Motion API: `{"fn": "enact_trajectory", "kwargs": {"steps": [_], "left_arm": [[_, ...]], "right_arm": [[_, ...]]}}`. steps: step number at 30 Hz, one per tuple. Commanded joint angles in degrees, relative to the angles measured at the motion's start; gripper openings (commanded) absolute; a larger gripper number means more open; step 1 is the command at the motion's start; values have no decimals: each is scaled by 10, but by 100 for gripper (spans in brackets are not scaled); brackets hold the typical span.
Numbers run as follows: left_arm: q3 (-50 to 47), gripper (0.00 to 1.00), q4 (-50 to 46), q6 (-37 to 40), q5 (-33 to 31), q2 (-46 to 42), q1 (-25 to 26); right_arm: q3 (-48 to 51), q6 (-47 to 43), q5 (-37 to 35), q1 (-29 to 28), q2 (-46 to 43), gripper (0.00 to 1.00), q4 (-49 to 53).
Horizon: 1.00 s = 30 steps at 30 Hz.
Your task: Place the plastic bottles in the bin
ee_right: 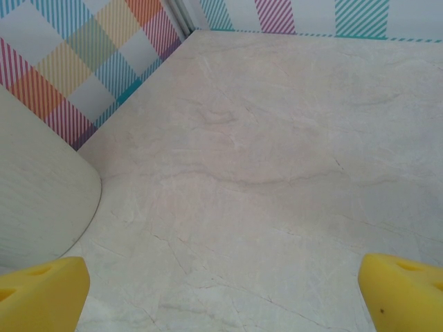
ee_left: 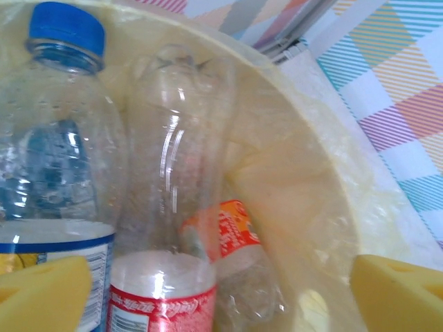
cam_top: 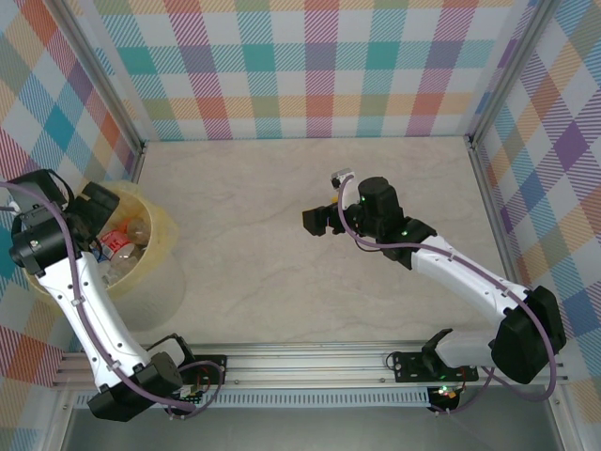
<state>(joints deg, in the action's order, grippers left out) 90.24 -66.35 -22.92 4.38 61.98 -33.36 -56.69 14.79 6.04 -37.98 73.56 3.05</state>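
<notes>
My left gripper (ee_left: 220,297) hangs over the bin (ee_left: 304,173), fingers (ee_left: 41,294) spread wide and clamping nothing. Just below them the bottles (cam_top: 122,246) lie inside the bin. A blue-capped bottle (ee_left: 62,124) is close by one finger, a clear red-labelled bottle (ee_left: 173,207) is under the gap between the fingers, and an orange-labelled bottle (ee_left: 235,232) is tucked partly beneath that one. My right gripper (ee_right: 221,294) is well apart from the bin, jaws wide apart and empty, above bare table (ee_right: 277,152). The bin's pale wall stands ahead of it, off to one side.
</notes>
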Motion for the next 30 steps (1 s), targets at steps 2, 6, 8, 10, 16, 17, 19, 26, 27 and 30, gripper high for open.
{"fn": "enact_trajectory", "kwargs": {"steps": [2, 6, 8, 10, 16, 17, 19, 26, 27, 30], "left_arm": [[43, 100, 12, -37, 79, -29, 35], [47, 100, 59, -68, 53, -44, 137], [46, 100, 84, -74, 27, -39, 202], [36, 100, 107, -79, 2, -34, 255], [-11, 100, 195, -54, -74, 0, 420], [-17, 100, 212, -44, -89, 10, 449], [-34, 100, 246, -26, -113, 29, 490], [-125, 100, 355, 41, -164, 76, 561], [-137, 100, 365, 53, -176, 79, 566], [-198, 100, 408, 83, -240, 83, 569]], "right_arm": [[-4, 4, -16, -3, -11, 100, -17], [-4, 0, -57, -3, -18, 100, -24], [-7, -2, -85, -3, -21, 100, -20], [-8, -10, -99, -3, -28, 100, -19], [15, -42, -159, -2, -63, 100, -15], [20, -46, -174, 0, -72, 100, -12], [25, -55, -199, 6, -83, 100, 1], [38, -71, -255, 73, -109, 100, 42], [45, -71, -259, 87, -111, 100, 38], [82, -67, -275, 134, -113, 100, 11]]}}
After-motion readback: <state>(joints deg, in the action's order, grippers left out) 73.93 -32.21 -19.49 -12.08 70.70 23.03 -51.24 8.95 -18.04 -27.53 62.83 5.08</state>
